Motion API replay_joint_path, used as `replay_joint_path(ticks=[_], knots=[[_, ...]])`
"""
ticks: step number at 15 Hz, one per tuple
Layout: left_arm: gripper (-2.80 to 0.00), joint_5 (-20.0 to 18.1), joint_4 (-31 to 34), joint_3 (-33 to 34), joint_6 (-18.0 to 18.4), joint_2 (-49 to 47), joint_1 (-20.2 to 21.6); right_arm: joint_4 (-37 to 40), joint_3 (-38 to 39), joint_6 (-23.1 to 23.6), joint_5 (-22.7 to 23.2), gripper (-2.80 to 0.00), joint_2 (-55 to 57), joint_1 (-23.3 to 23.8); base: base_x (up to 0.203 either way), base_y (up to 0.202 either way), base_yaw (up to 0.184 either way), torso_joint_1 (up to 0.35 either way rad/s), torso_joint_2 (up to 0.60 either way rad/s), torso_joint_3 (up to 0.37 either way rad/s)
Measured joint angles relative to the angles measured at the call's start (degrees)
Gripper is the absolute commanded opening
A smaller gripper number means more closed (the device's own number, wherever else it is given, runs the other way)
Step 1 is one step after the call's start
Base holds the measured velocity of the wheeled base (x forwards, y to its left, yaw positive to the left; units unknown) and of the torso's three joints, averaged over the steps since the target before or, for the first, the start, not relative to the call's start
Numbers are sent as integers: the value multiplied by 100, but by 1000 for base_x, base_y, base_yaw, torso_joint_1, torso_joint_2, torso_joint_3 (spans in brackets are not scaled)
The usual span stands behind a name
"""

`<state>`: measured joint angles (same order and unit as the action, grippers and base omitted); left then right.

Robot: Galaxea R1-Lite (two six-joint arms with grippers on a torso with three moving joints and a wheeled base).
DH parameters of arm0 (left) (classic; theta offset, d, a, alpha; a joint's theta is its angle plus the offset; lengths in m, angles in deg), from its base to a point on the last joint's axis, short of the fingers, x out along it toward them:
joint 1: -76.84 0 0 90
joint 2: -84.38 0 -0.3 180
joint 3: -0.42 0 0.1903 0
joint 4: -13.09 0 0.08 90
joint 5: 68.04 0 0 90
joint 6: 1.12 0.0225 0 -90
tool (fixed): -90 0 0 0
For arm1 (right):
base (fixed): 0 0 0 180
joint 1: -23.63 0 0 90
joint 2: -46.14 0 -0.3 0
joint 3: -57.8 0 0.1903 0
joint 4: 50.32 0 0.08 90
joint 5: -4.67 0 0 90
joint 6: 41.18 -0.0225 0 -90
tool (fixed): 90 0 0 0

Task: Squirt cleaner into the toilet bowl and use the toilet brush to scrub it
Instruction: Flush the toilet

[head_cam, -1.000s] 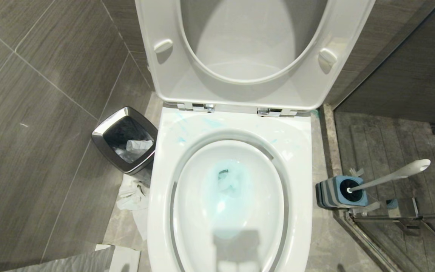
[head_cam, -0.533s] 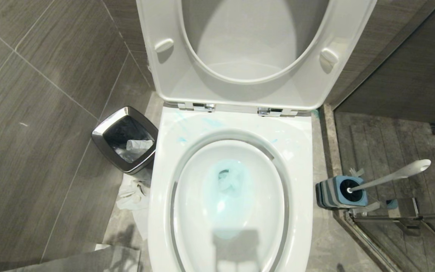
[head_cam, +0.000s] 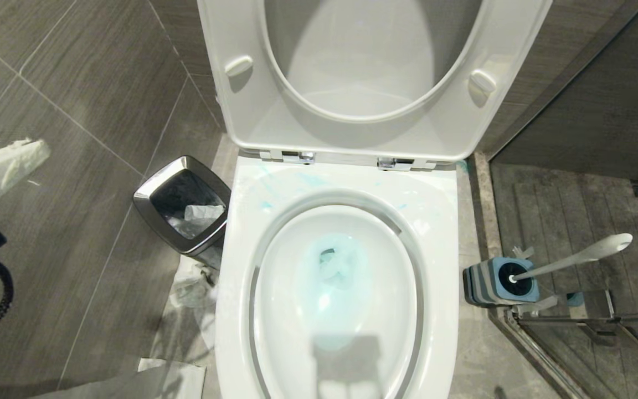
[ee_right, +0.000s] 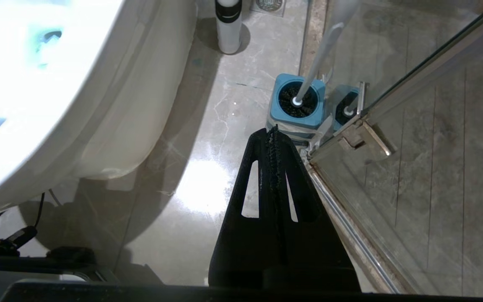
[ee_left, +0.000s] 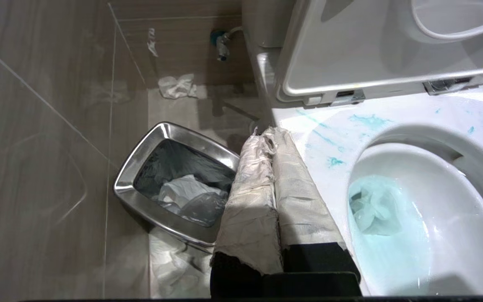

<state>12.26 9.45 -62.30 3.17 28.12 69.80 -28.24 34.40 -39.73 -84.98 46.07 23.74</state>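
Left gripper (head_cam: 31,148), fingers pressed together and empty, hovers over floor left of the bin (head_cam: 155,195). Right gripper (ee_right: 273,132), likewise closed, hangs between bowl (ee_right: 111,105) and brush (ee_right: 323,46), near the glass door's edge.

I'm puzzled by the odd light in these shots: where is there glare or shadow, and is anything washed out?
Head view: a boxy grey shadow lies across the near part of the toilet bowl. Right wrist view: the bowl's rim is blown out to plain white, and a bright glare patch sits on the floor. Left wrist view: evenly lit, the cleaner smears crisp.
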Motion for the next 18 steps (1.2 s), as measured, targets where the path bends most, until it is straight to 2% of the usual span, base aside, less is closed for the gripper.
replay_joint_path(ticks=[4, 8, 11, 14, 16, 18], knots=[[-280, 1, -45, -205, -7, -324, -23, 0, 2, 2, 2, -280, 0, -1, 0, 0, 0, 0, 0, 0], [-280, 120, -419, -865, 17, -957, -193, 0, 2, 0, 2, -280, 0, -1, 0, 0, 0, 0, 0, 0], [-280, 537, -1175, -1535, 18, -1760, -560, 0, 2, 2, -2, -280, 0, -1, 0, 0, 0, 0, 0, 0], [-280, 1443, -2027, -2212, -13, -2390, -1021, 0, 2, 0, 2, -280, 0, -1, 0, 0, 0, 0, 0, 0], [-280, 1827, -2148, -2337, -20, -2439, -1187, 0, 2, 2, -1, -280, 0, -4, 0, 0, 0, 0, 0, 0], [-280, 1857, -2030, -2281, -19, -2293, -1233, 0, 2, 0, 2, -280, 2, -1, 0, 0, 0, 0, 0, 0]])
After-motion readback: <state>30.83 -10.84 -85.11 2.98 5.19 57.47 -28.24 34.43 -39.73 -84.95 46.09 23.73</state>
